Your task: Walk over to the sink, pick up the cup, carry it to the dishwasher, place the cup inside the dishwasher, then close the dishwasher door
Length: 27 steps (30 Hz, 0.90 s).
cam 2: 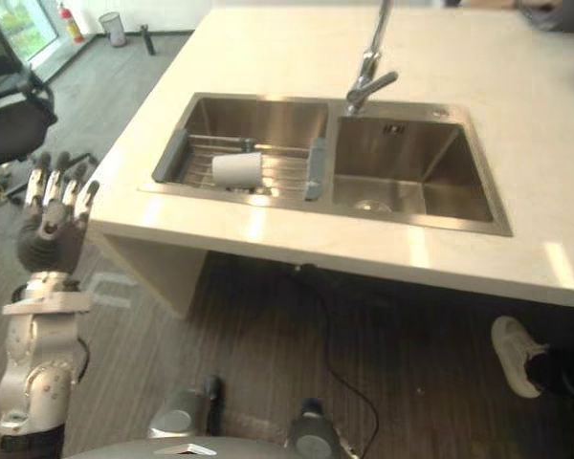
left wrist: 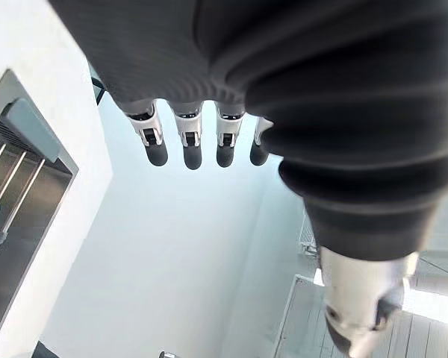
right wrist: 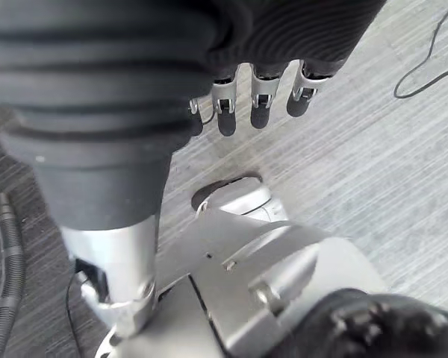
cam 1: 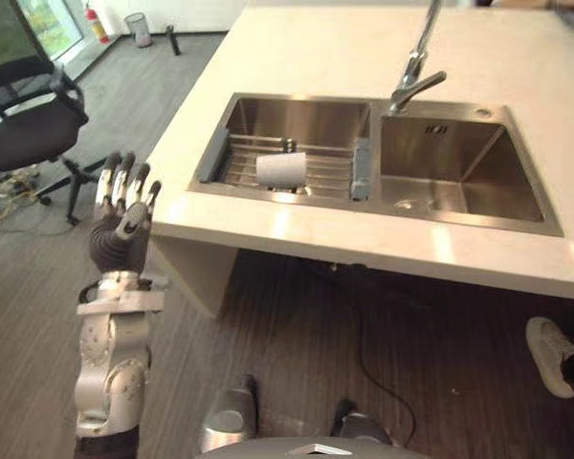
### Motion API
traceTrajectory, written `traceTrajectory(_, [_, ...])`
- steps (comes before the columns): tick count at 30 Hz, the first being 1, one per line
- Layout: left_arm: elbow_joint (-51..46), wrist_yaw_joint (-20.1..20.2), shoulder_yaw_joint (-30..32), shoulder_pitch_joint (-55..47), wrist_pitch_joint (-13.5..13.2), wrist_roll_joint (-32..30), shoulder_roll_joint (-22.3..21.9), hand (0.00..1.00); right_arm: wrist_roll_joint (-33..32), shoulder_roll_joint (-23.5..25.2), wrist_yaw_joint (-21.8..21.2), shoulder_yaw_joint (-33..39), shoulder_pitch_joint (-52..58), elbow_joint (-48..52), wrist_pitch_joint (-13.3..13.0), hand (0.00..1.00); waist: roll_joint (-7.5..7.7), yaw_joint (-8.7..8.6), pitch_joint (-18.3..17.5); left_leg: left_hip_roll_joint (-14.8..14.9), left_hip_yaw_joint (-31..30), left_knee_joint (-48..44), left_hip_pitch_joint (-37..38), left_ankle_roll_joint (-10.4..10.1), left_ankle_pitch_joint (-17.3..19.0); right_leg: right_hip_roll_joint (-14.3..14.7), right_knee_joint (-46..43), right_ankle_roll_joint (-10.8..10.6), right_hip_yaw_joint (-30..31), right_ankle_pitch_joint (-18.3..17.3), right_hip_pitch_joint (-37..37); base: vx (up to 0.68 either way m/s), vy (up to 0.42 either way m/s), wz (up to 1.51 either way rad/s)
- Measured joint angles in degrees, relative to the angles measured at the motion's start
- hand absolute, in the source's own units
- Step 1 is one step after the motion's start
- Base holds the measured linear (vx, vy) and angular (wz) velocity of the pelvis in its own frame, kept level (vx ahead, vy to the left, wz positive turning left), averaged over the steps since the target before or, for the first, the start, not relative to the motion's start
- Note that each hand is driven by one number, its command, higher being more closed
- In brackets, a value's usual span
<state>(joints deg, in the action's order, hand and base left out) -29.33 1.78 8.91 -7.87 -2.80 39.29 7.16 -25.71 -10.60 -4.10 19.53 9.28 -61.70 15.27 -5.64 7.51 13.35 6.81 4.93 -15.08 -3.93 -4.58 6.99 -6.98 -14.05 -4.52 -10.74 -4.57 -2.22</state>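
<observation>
Left robot hand (cam 1: 122,215) raised off the counter (cam 1: 316,57) corner, fingers straight, empty; right robot hand (right wrist: 260,108) hangs with relaxed fingers, empty too. White cylindrical cup (cam 1: 281,169) lies on its side on the wire rack (cam 1: 330,172) in the left steel sink (cam 1: 297,120) basin. Risk: smooth round cup could roll on the bars or slip from hard fingertips.

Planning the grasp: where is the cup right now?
The cup lies on its side on the wire rack in the left basin of the sink, left of the faucet, in both eye views.
</observation>
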Motion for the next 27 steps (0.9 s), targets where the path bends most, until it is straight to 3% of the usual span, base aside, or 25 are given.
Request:
traceTrajectory(3, [-1.33,0.97,-0.30,-0.27,0.04,0.56,0.02,0.00,-1.17,1.03,1.10,-1.30,1.25,0.55,-0.70,0.00,1.72,-0.27,-2.18,-0.78,1.68,3.63,-0.10,-0.13,-0.78,-0.96,-0.21,-0.22,0.75,0.01,-2.12,0.11,0.047,-0.18])
traceTrajectory(4, [-1.33,1.56,-1.41,0.60,0.03,0.55,-0.22,0.00,-1.37,1.71,1.02,-1.29,1.95,1.45,-1.65,0.00,1.57,-1.01,-2.23,-0.89,1.57,5.31,0.40,-0.05,-3.50,-1.09,-0.11,-0.27,0.19,-0.08,-2.19,0.14,0.012,0.15])
traceTrajectory(7, [-1.24,1.63,-4.59,1.96,0.01,0.42,-0.51,0.00,-1.38,2.80,0.77,-1.17,3.73,2.55,-3.74,0.00,1.22,-2.08,-2.61,-1.36,1.53,7.60,1.46,0.44,-5.84,-1.79,-0.08,-0.87,-1.00,-0.59,-1.75,0.09,-0.002,0.18])
traceTrajectory(8, [1.92,1.54,-8.96,2.15,0.46,-0.13,-1.46,0.00,-1.00,2.98,-5.30,-3.59,6.30,2.52,-6.57,0.00,2.55,-2.67,-8.03,-0.81,1.27,10.30,1.17,0.25,-7.66,0.59,19.13,-0.17,-5.69,9.88,6.53,0.02,-0.001,0.07])
traceTrajectory(14, [1.92,1.31,-9.08,2.16,0.44,-0.74,-1.46,0.00,-1.05,3.00,-5.31,-3.59,6.29,2.43,-6.57,0.00,2.65,-2.87,-8.45,-0.81,1.68,10.65,1.23,0.30,-7.62,0.53,19.12,-0.48,-5.43,9.65,6.21,0.00,0.000,-0.02])
traceTrajectory(18, [1.93,-2.66,-9.53,2.28,-1.84,-5.27,-1.49,0.00,-3.07,3.31,-5.47,-3.28,6.16,2.19,-8.45,0.00,3.35,-3.21,-10.41,-0.95,3.99,12.38,2.81,0.35,-7.59,0.18,18.42,-0.79,-4.23,9.06,6.05,0.04,0.005,-0.16])
traceTrajectory(20, [2.18,-4.43,-10.13,3.03,-3.19,-7.42,-1.58,0.00,-4.51,3.71,-5.49,-1.77,5.01,2.17,-10.33,0.00,3.68,-3.22,-10.82,-1.47,4.93,12.75,3.00,0.82,-6.91,-1.17,12.72,-1.06,-4.31,5.78,3.98,0.02,0.042,-0.09])
traceTrajectory(21, [3.41,-5.34,-10.94,4.89,-4.36,-8.89,-1.53,0.00,-5.59,5.00,-5.42,-0.25,4.59,1.91,-11.14,0.00,5.21,-3.36,-11.18,-3.32,6.32,9.62,3.43,3.16,-5.31,-4.62,6.54,-1.91,-4.80,2.31,1.09,0.09,0.130,0.28])
traceTrajectory(22, [4.34,-6.08,-12.08,6.52,-5.36,-10.76,-1.61,0.00,-5.37,5.17,-5.42,1.43,4.38,1.82,-11.20,0.00,6.06,-3.48,-11.18,-5.35,7.67,2.48,3.32,4.01,-0.98,-8.36,-1.43,-2.97,-5.94,-1.49,-0.07,0.15,0.141,0.41])
traceTrajectory(23, [4.55,-6.50,-12.56,7.01,-6.21,-11.77,-1.85,0.00,-5.33,4.83,-5.43,1.77,4.40,1.92,-11.11,0.00,5.62,-3.97,-11.24,-5.67,7.57,2.25,4.50,3.74,2.11,-9.26,-6.22,-3.04,-6.51,-3.27,-0.70,0.17,0.184,0.46])
traceTrajectory(24, [5.47,-6.82,-12.34,7.46,-7.83,-13.65,-1.38,0.00,-4.51,5.38,-5.27,2.45,3.46,1.28,-11.06,0.00,7.13,-4.44,-10.78,-7.38,7.15,1.78,5.64,4.61,4.14,-12.16,-14.42,-2.17,-5.71,-5.57,-2.98,0.11,0.102,0.36])
traceTrajectory(25, [7.52,-7.98,-12.29,7.26,-8.89,-15.81,-1.39,0.00,-2.79,5.59,-5.43,2.70,2.69,1.08,-11.42,0.00,6.48,-4.75,-10.52,-7.39,6.10,1.96,7.23,5.10,4.68,-13.87,-24.11,2.24,-5.32,-3.32,-6.57,0.12,0.094,0.41])
traceTrajectory(26, [8.43,-8.55,-12.12,7.26,-9.02,-16.56,-1.21,0.00,-1.82,5.44,-5.75,3.26,2.25,0.87,-11.57,0.00,5.88,-5.13,-10.53,-6.76,5.33,2.08,7.82,5.20,4.83,-13.54,-26.95,2.75,-4.83,-3.23,-8.11,0.15,0.043,0.40])
traceTrajectory(27, [8.68,-9.12,-11.31,7.27,-10.00,-17.08,-0.69,0.00,-0.76,5.31,-5.87,3.25,0.65,-0.46,-11.25,0.00,6.02,-5.38,-10.65,-5.99,4.77,2.36,8.16,4.93,4.94,-12.04,-25.57,1.91,-4.94,-4.21,-9.10,0.14,0.036,0.37])
